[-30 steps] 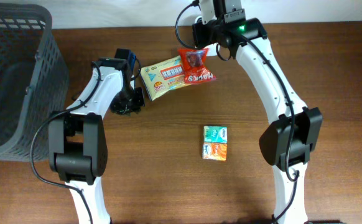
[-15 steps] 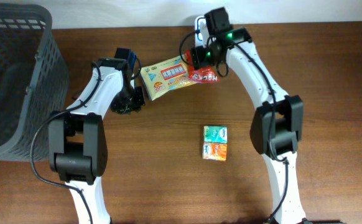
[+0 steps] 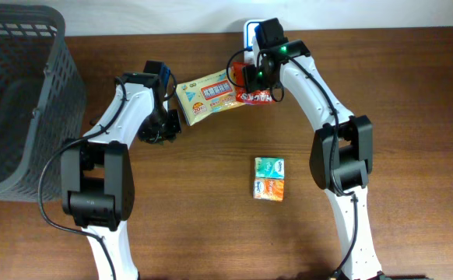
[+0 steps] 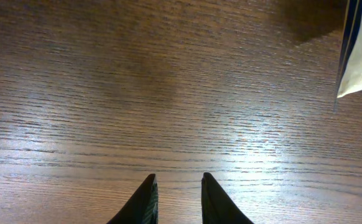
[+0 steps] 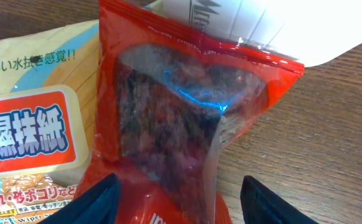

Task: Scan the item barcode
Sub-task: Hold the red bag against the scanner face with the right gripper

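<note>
A red snack bag [image 3: 259, 96] [image 5: 168, 93] lies on the wooden table, its left edge overlapping a yellow-and-white wet wipes pack [image 3: 205, 95] [image 5: 25, 130]. My right gripper [image 3: 250, 78] [image 5: 180, 183] hovers right over the red bag, open, with one finger on either side of it. No barcode shows on the bag. My left gripper [image 3: 163, 128] [image 4: 178, 179] is low over bare wood by the left end of the wipes pack. Its fingers stand a little apart with nothing between them. A corner of that pack [image 4: 358, 56] shows in the left wrist view.
A grey mesh basket [image 3: 16, 101] fills the far left. A green box [image 3: 269, 166] and an orange box [image 3: 268, 189] lie side by side mid-table. A white object [image 3: 249, 29] [image 5: 262, 25] sits at the back edge, just behind the red bag.
My right gripper has opened and come down over the red bag, which has dropped slightly and now lies flatter. The left arm has not moved.
</note>
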### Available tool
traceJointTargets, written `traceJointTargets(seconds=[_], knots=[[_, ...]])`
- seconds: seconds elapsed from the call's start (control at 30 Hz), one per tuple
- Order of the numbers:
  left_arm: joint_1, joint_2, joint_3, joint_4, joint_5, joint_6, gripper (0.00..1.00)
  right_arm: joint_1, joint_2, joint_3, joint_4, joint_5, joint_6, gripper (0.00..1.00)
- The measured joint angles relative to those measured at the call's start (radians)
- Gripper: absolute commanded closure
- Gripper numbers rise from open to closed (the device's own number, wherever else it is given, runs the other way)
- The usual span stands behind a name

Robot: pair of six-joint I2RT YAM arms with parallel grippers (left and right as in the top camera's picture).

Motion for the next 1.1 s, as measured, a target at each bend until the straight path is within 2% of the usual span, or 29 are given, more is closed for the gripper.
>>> traceJointTargets(seconds=[0.1, 0.13, 0.2, 0.3, 0.8, 1.1], knots=[[0.000, 0.000, 0.000, 0.000, 0.000, 0.000, 0.78, 0.000, 0.000, -0.021, 0.008, -0.003, 0.001, 0.40], [0.000, 0.000, 0.000, 0.000, 0.000, 0.000, 0.77, 0.000, 0.002, -0.029, 0.007, -0.005, 0.002, 0.48], [0.000, 0.000, 0.000, 0.000, 0.000, 0.000, 0.77, 0.003, 0.003, -0.033, 0.008, -0.011, 0.008, 0.72], [0.000, 0.000, 0.000, 0.000, 0.000, 0.000, 0.77, 0.006, 0.003, -0.033, 0.008, -0.010, 0.006, 0.96], [0.000, 0.000, 0.000, 0.000, 0.000, 0.000, 0.77, 0.021, -0.037, -0.034, -0.061, -0.019, 0.058, 0.96], [0.000, 0.000, 0.000, 0.000, 0.000, 0.000, 0.76, 0.024, -0.114, -0.035, 0.037, -0.019, 0.058, 0.96]])
